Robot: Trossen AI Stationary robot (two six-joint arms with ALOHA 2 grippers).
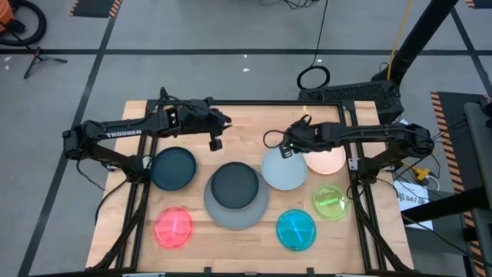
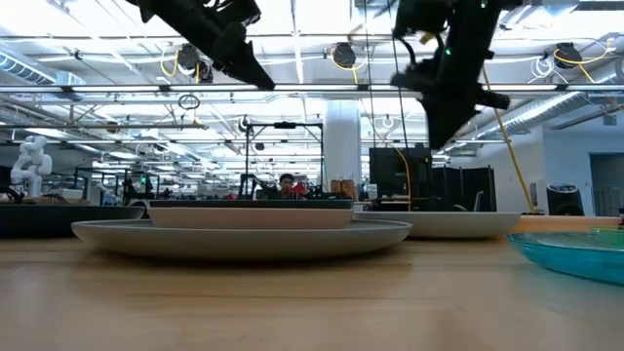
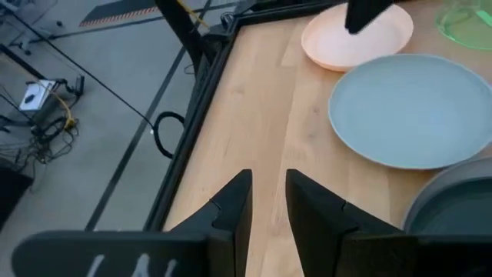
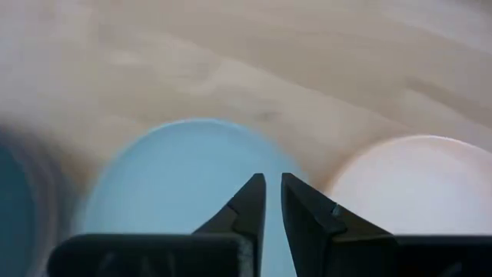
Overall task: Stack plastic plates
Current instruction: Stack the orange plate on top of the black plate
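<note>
Scanning the table from its left side, the left gripper [image 1: 217,141] hangs in the air over bare wood near the far edge, clear of every plate; its own wrist camera shows the two dark fingers [image 3: 234,208] a narrow gap apart with nothing between them, which reads as an arm waiting out of the way. Just below it lies a round dark teal plastic plate [image 1: 173,168] on its own, and nearer the front a small translucent red plastic plate [image 1: 173,228], both apparently still to be gathered. At the middle sits the largest round grey plastic plate [image 1: 237,206] with a second dark teal plate [image 1: 234,185] nested on top, a sensible base for the pile since the widest piece is lowest. To its right lies a pale blue round plastic plate [image 1: 284,170], touching or slightly overlapping a peach-pink round plastic plate [image 1: 328,160] at the table's right edge; whether a second peach one lies beneath cannot be told. The right gripper [image 1: 287,150] hovers above the far rim of the pale blue plate, fingers [image 4: 247,201] nearly together and gripping nothing, lined up with that rim in its wrist view, so this plate looks like the next one to be taken, though the fingers would have to spread first. Further right and nearer the front rest a small translucent cyan plastic plate [image 1: 296,229] and a small translucent green plastic plate [image 1: 330,201], side by side and probably left for last as the smallest.
</note>
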